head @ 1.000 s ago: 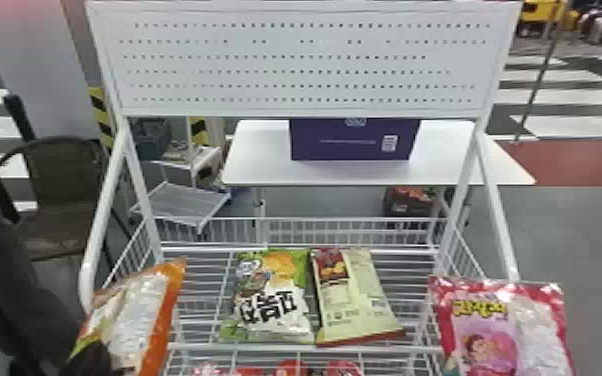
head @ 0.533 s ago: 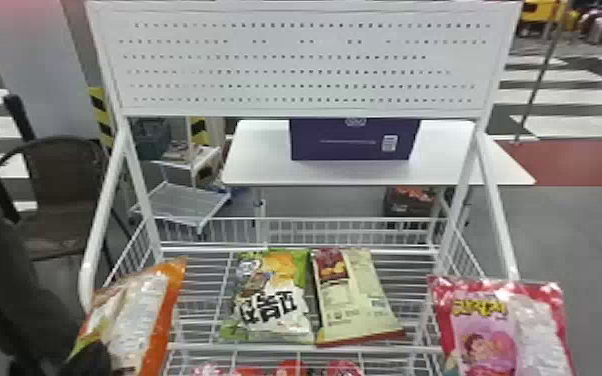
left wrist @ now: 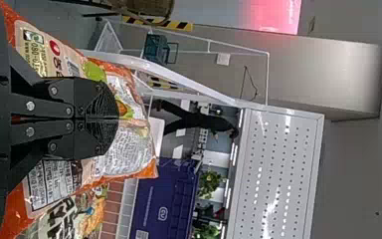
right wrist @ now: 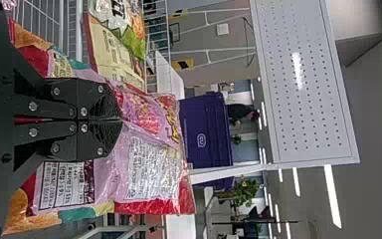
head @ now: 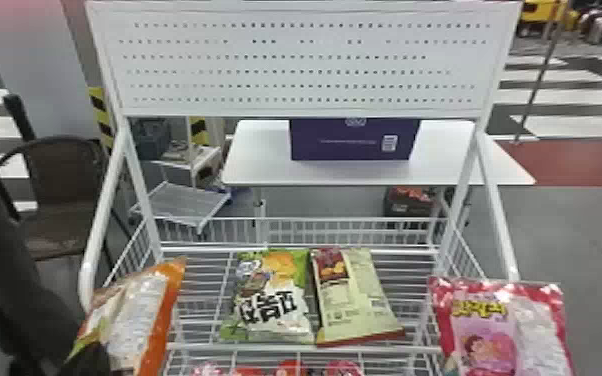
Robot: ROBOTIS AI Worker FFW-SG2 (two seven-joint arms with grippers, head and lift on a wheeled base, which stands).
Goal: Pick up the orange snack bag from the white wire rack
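In the head view my left gripper (head: 87, 361) is at the lower left, at the lower part of the orange snack bag (head: 157, 320), which hangs tilted by the rack's left side. The left wrist view has the left gripper (left wrist: 117, 118) shut on the orange snack bag (left wrist: 122, 162), its film pinched between the fingers. A pink and red snack bag (head: 485, 335) is at the right of the white wire rack (head: 305, 348) in the head view. In the right wrist view my right gripper (right wrist: 120, 119) is shut on this pink and red bag (right wrist: 151, 172).
A green and white bag (head: 270, 300) and a pale yellow-green bag (head: 355, 300) lie side by side on the wire shelf. Red packages (head: 290, 369) are on the tier below. A perforated white panel (head: 305, 65) stands above the shelf; slanted white posts (head: 100, 225) flank it.
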